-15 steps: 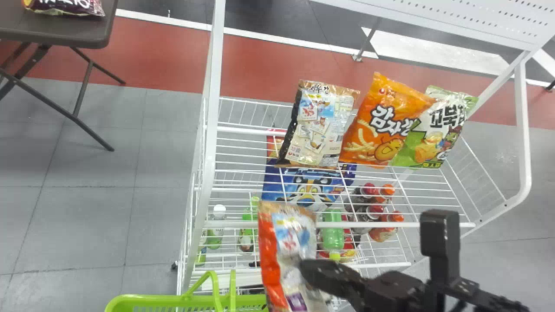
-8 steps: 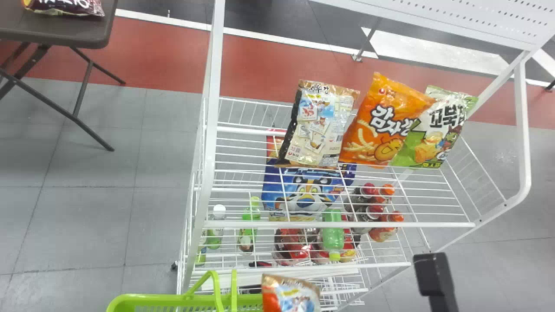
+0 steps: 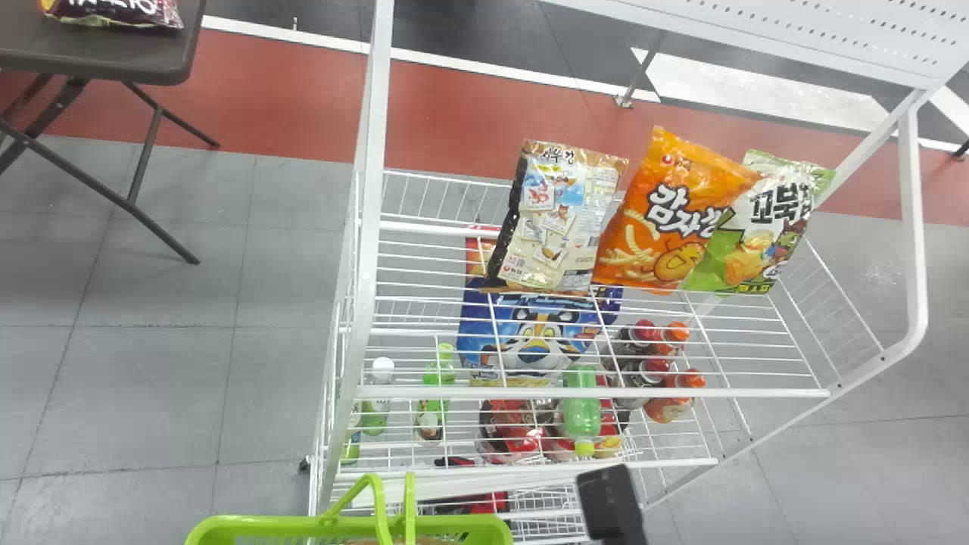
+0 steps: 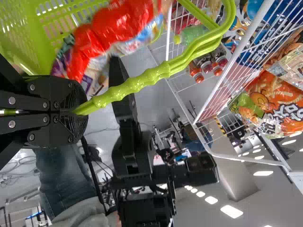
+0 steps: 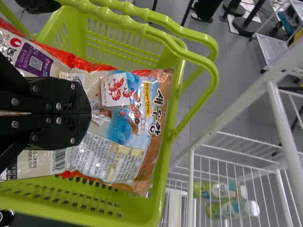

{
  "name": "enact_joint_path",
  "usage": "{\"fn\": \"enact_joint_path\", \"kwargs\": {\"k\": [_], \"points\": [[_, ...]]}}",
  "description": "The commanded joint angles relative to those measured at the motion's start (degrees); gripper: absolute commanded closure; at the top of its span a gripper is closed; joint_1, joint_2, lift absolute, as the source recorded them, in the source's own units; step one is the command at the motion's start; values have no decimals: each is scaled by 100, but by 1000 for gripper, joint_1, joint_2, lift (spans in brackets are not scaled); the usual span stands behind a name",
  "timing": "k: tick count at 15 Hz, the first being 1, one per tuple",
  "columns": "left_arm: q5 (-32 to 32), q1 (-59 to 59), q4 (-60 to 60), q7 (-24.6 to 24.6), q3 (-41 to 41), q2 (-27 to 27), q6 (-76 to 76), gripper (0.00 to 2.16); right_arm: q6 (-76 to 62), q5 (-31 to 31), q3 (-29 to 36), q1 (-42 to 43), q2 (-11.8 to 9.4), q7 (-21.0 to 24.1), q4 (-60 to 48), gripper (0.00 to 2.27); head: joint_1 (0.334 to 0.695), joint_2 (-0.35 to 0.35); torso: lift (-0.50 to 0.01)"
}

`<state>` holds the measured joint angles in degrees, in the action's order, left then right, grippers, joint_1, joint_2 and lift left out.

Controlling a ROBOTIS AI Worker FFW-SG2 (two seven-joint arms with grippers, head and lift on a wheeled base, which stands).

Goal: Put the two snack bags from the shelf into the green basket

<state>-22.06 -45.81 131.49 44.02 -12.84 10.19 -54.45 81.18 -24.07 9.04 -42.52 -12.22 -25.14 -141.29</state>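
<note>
At the bottom edge, part of my right gripper's arm (image 3: 612, 499) shows beside the green basket (image 3: 280, 526). In the right wrist view my right gripper (image 5: 87, 112) is shut on a red and beige snack bag (image 5: 118, 151), which lies across the mouth of the basket (image 5: 163, 189), inside its rim. My left gripper (image 4: 80, 112) is shut on the basket's handle (image 4: 137, 85), and the bag (image 4: 111, 33) appears beyond it. On the upper shelf stand a beige snack bag (image 3: 560, 219), an orange one (image 3: 658, 227) and a green one (image 3: 757, 235).
The white wire rack (image 3: 590, 393) rises just beyond the basket, its posts close to the rim. Lower down it holds a blue bag (image 3: 534, 333) and several bottles (image 3: 581, 409). A brown table (image 3: 144, 57) with a dark bag stands at the far left.
The right arm has carried the red and beige bag down and left, from in front of the rack to the basket. The basket and the shelf bags have hardly moved.
</note>
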Motion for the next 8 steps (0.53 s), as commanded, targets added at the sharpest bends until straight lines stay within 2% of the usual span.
{"fn": "enact_joint_path", "kwargs": {"k": [1, 4, 5, 6, 7, 8], "points": [[0, 2, -9, 1, 0, 0, 0, 1973, -335, 324, -570, 165, 0, 35, 322, 2250, 695, -350, -11], [0, 2, -9, 10, -8, 0, 0, 1973, -1143, 632, -1185, 516, 0, 176, 954, 2246, 695, -350, -11], [0, 2, -9, 18, 0, 0, 0, 1970, -1178, 579, -1273, 692, 0, 97, 1192, 1821, 695, -350, -11], [0, 2, -9, 18, 0, 9, 0, 1973, -1091, 526, -1273, 789, 0, 0, 1306, 765, 695, -350, -11], [0, 2, -9, 27, 18, 9, 0, 1973, -1108, 570, -1281, 780, -17, -62, 1271, -1, 695, -350, -11], [0, -7, -9, 27, 35, 9, 0, 1973, -1091, 579, -1229, 710, -70, -106, 1130, -1, 695, -350, -11]]}}
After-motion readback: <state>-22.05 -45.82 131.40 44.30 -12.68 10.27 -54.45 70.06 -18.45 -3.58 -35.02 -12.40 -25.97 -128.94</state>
